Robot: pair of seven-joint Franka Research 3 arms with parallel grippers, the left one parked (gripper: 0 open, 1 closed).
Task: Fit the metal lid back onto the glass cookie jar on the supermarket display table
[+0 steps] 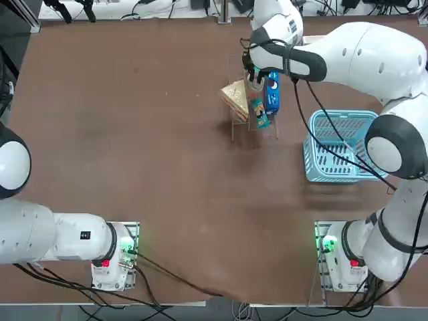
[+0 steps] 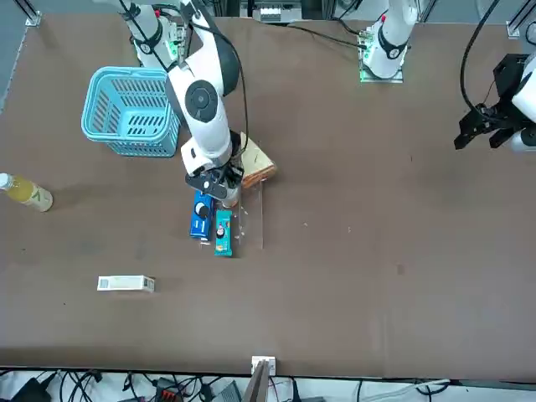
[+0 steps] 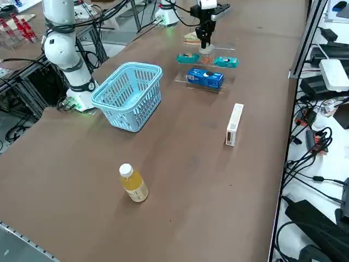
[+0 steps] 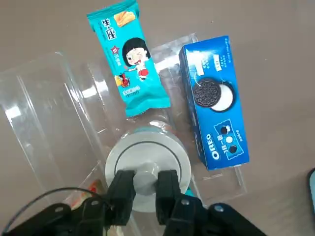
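Here the right tool (image 4: 145, 189) pinches the knob of the metal lid (image 4: 146, 167), holding it flat, seemingly right over the glass cookie jar (image 3: 206, 57) so it can seat squarely. Beside the jar lie a blue biscuit box (image 4: 213, 101) and a teal snack packet (image 4: 128, 56); the jar's contents show orange under the lid.

Metal lid (image 4: 146, 164) — round, silvery, lying level over the glass cookie jar (image 4: 147, 129) — on the brown display table (image 1: 134, 134).
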